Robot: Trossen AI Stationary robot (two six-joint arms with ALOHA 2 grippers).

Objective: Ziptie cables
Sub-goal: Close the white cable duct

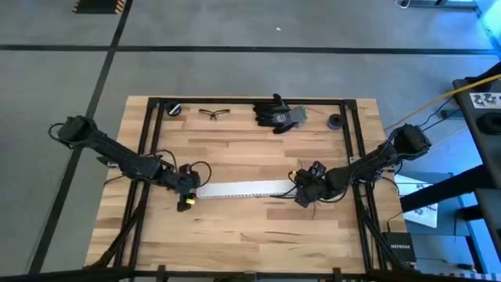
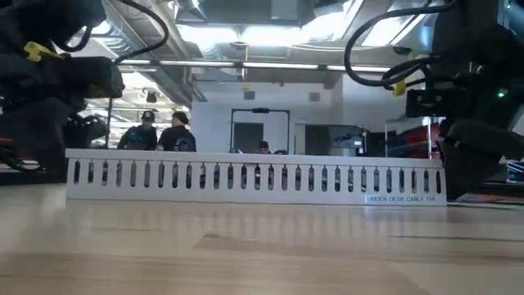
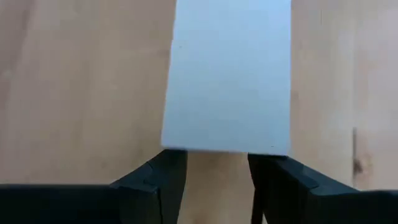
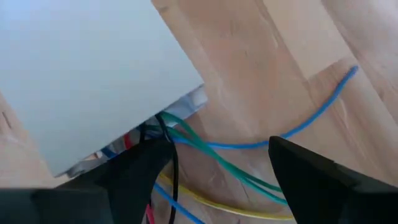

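At the left end of the long white slotted plastic cable channel (image 1: 244, 189) we see the left gripper (image 3: 216, 186), its fingers spread and empty. The thin coloured cables (image 4: 211, 155) come out of the channel's right end, probably light and floppy. The right gripper (image 4: 217, 180) is spread around them; we would pinch them just beside the channel.

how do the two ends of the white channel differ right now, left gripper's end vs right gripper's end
At the left gripper end, the white channel ends cleanly over bare wood, with no wires showing. At the right gripper end, coloured wires spill out from under it: blue, green, yellow, black. Shared: an open gripper sits at each end, jaws apart, and the channel lies flat on the table.
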